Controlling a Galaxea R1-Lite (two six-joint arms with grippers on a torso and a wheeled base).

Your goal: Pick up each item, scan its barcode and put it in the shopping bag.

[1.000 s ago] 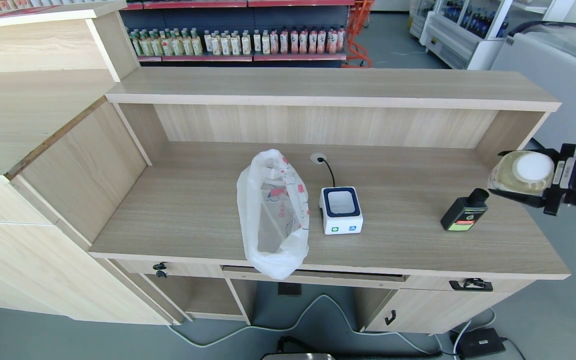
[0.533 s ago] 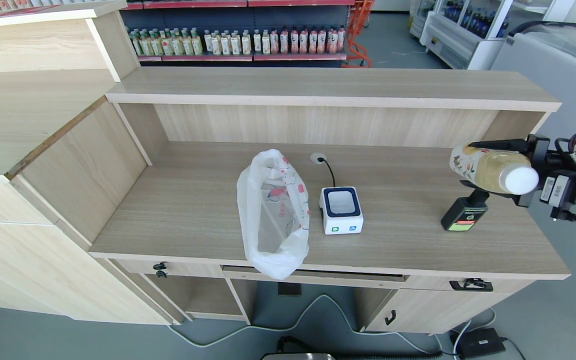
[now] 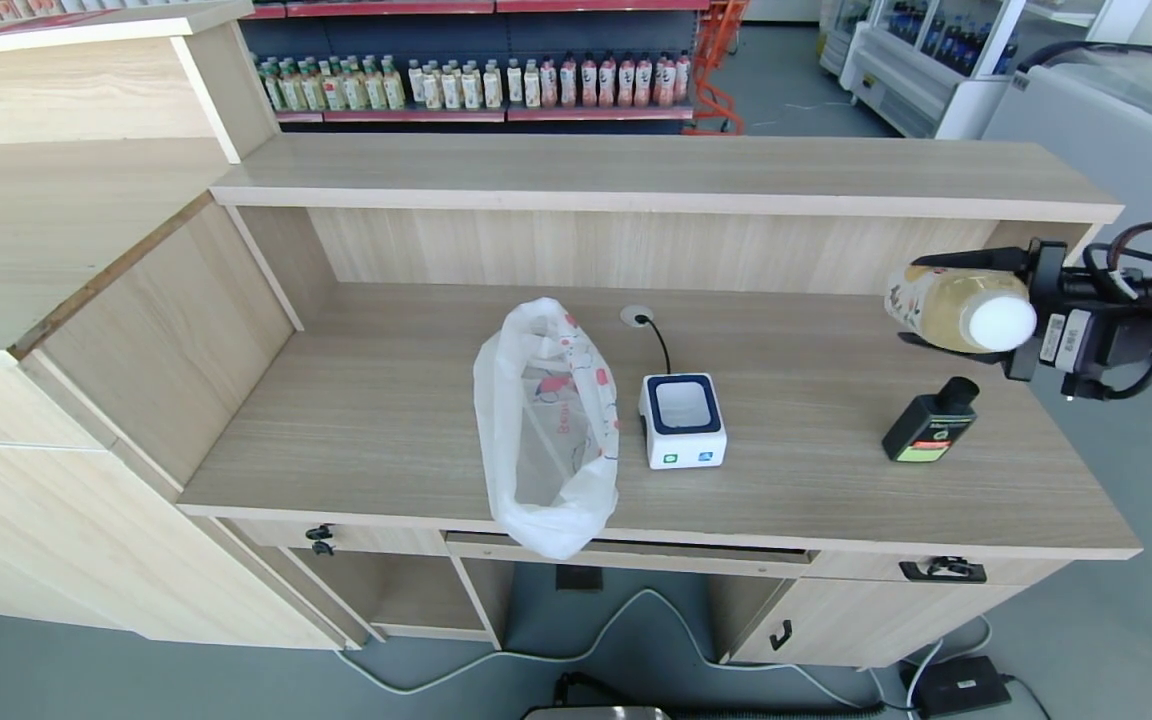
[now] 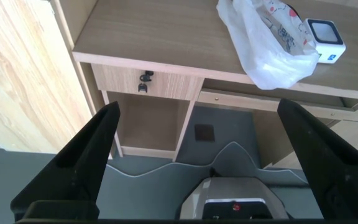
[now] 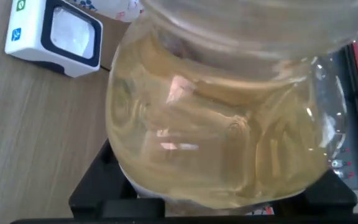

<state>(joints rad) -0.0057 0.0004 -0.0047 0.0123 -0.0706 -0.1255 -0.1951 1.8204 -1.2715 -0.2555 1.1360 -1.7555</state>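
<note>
Swung onto its side, the clear plastic bottle of yellow drink (image 3: pixel 944 302) sits clamped in the right gripper (image 3: pixel 921 300). Next, its barcode should face the white square scanner (image 3: pixel 682 420). The left gripper (image 4: pixel 199 118) gapes wide.

Found open surface (image 3: pixel 806 400) between scanner (image 3: pixel 682 420) and black bottle (image 3: pixel 926 425); saw passage blocked behind by back panel (image 3: pixel 636 250).
</note>
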